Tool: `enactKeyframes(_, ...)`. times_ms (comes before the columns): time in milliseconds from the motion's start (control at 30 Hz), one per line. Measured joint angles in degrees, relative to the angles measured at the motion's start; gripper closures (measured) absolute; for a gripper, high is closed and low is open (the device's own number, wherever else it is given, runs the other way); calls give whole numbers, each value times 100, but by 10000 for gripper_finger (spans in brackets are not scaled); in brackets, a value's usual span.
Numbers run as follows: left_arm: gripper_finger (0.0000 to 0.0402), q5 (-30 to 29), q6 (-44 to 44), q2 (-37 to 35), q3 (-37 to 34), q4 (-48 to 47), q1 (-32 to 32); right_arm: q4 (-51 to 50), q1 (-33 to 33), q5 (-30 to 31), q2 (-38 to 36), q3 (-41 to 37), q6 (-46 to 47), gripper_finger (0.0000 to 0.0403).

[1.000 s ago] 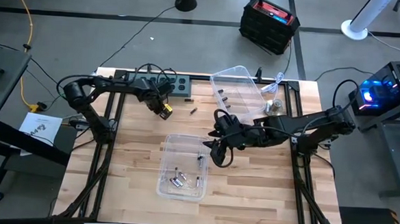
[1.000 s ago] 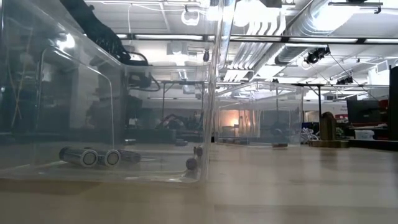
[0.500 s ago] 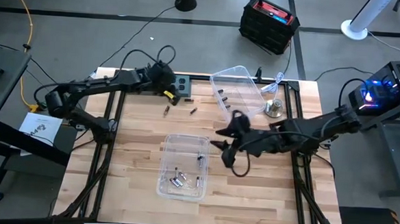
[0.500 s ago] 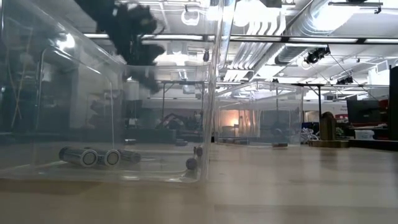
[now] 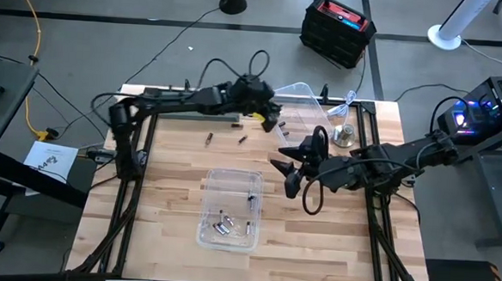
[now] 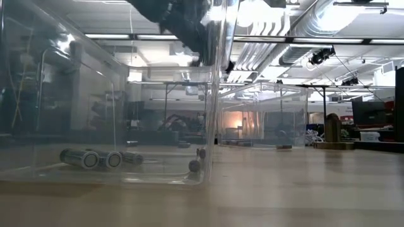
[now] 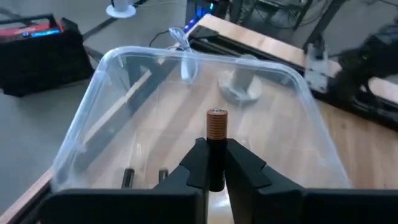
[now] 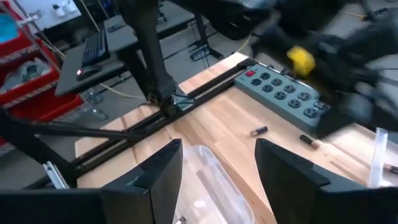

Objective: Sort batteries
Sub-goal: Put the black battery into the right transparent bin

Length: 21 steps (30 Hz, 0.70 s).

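The left gripper point(image 7: 215, 167) pinched a copper-banded battery point(image 7: 216, 126) upright between its fingertips, raised over the rim of the far clear bin point(image 7: 112, 99), where two dark batteries point(image 7: 144, 177) lay on the floor. The right gripper point(image 8: 217, 165) hung with fingers spread wide near the table's middle, just beside the near clear bin point(image 5: 230, 210), which held several silvery batteries point(image 6: 95, 157). Three loose batteries point(image 5: 225, 139) lay on the wooden table point(image 5: 171, 188) beside a power strip point(image 8: 283, 93).
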Motion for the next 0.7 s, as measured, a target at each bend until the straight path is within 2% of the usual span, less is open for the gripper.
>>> enactKeyframes(167,336,-79,-213,769,755,-160,52,170,-2,145,0,-7,-82,206)
enactKeyframes(333,269,-85,-21,909,1083,-609,55,206,-2,147,0,-9,-113,206)
enactKeyframes(467,222,-83,326,577,1080,-1576,64,195,-2,176,0,-11,-177,206)
enactKeyframes(567,201,-95,421,141,1074,-2870,101,190,-2,194,2,-11,-287,206)
enactKeyframes(700,195,-392,91,-494,287,-3510,105,160,-2,303,2,-11,-304,206)
